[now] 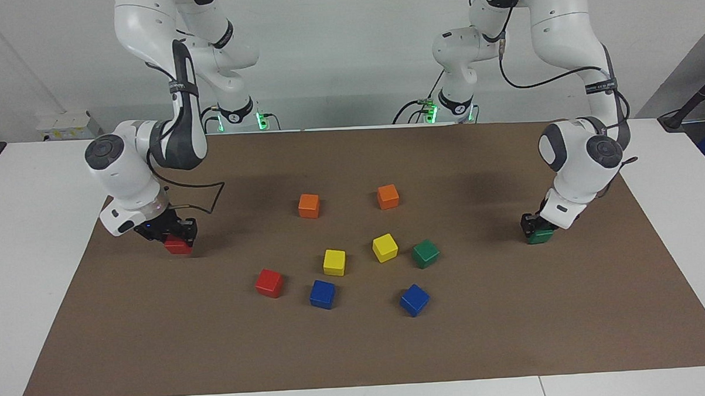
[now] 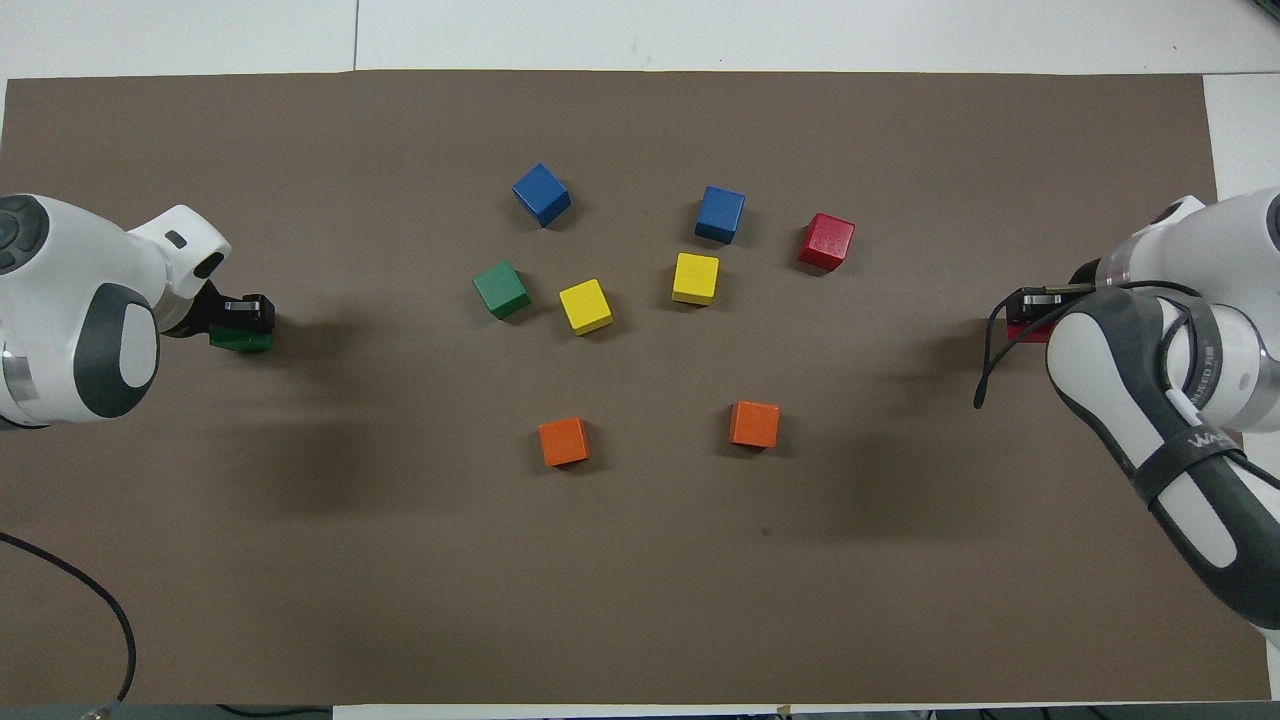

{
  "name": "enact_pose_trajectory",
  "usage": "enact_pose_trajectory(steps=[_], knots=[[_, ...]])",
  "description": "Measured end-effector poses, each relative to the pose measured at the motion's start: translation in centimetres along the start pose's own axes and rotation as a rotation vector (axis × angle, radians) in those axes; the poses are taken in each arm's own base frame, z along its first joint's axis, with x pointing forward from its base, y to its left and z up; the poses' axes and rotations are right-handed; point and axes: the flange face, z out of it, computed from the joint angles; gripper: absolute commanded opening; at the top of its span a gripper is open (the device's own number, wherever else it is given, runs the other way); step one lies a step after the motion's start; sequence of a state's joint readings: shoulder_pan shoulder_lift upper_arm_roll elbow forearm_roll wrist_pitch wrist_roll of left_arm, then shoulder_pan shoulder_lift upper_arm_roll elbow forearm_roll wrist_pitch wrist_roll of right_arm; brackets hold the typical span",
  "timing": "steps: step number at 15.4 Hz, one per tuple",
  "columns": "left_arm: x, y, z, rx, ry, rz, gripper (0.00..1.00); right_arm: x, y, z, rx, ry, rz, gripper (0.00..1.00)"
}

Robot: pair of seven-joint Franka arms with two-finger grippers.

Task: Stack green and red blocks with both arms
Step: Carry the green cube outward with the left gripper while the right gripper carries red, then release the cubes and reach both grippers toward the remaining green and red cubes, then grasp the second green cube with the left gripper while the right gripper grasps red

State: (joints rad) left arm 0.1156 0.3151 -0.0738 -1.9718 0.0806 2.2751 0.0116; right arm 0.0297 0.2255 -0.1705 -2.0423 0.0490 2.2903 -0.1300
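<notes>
Each gripped cube is half hidden: the left gripper, fingers pinching a green block near the left arm's end of the table, and the right gripper pinching a red block, which overhead is a sliver under the wrist.
</notes>
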Motion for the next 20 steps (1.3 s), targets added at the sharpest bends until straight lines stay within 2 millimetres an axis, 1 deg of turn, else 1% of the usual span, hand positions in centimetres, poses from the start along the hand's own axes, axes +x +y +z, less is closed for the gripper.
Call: enact_pose_trajectory(steps=[1, 2, 4, 5, 6, 7, 8, 9, 10, 11, 12, 13, 14, 15, 16, 17, 18, 19, 20], knots=[[0.0, 0.0, 0.2, 0.0, 0.0, 0.0, 0.99, -0.3, 0.9, 0.9, -0.003, 0.006, -0.009, 0.0], [0.0, 0.0, 0.2, 0.0, 0.001, 0.0, 1.0, -0.5, 1.5, 1.7, -0.006, 0.006, -0.015, 0.0], [0.0, 0.1, 0.2, -0.001, 0.0, 0.001, 1.0, -0.6, 2.2, 3.0, -0.012, 0.011, -0.016, 0.0], [0.0, 0.1, 0.2, -0.001, 0.001, 0.0, 1.0, -0.5, 2.3, 3.5, -0.014, 0.014, -0.014, 0.09], [0.2, 0.0, -0.2, 0.0, 0.003, -0.001, 1.0, -0.5, 2.3, 3.4, -0.015, 0.019, -0.015, 0.99], [0.6, 0.0, -1.2, 0.001, -0.004, -0.011, 1.0, -0.4, 2.3, 3.4, -0.015, 0.02, -0.015, 1.0], [1.2, 0.5, -2.9, 0.002, -0.021, -0.042, 1.0, -0.4, 2.3, 3.4, -0.015, 0.021, -0.016, 1.0], [2.0, 1.8, -5.2, 0.004, -0.031, -0.097, 1.0, -0.4, 2.2, 3.4, -0.015, 0.022, -0.018, 1.0], [2.8, 4.3, -7.5, 0.006, -0.027, -0.166, 1.0, -0.2, 1.9, 3.1, -0.015, 0.023, -0.022, 1.0], [3.2, 8.1, -9.4, 0.007, -0.013, -0.237, 1.0, 0.2, 1.5, 2.6, -0.012, 0.017, -0.027, 1.0], [3.1, 12.4, -10.6, 0.005, 0.003, -0.301, 1.0, 0.8, 0.6, 1.4, -0.008, 0.006, -0.026, 1.0], [2.7, 16.4, -11.0, 0.002, 0.011, -0.359, 1.0, 1.8, -0.7, -0.3, -0.011, -0.002, -0.018, 1.0], [2.0, 19.6, -10.7, 0.002, 0.01, -0.407, 1.0, 3.0, -2.6, -2.4, -0.026, -0.004, -0.002, 1.0], [1.6, 22.0, -10.2, 0.003, 0.006, -0.451, 1.0, 4.0, -4.8, -4.3, -0.039, 0.002, 0.029, 1.0], [1.4, 23.9, -9.6, 0.001, 0.006, -0.5, 1.0, 4.8, -7.4, -6.0, -0.043, 0.014, 0.068, 1.0], [1.5, 25.3, -8.8, -0.004, 0.009, -0.543, 1.0, 5.4, -10.1, -7.2, -0.042, 0.03, 0.107, 1.0], [2.0, 26.4, -7.9, -0.015, 0.018, -0.568, 1.0, 5.9, -12.8, -7.9, -0.038, 0.044, 0.145, 1.0], [2.3, 27.4, -7.0, -0.028, 0.03, -0.576, 1.0, 6.5, -15.2, -8.0, -0.036, 0.057, 0.179, 1.0], [2.6, 28.0, -6.1, -0.035, 0.033, -0.581, 1.0, 7.1, -17.2, -7.6, -0.034, 0.063, 0.208, 1.0]])
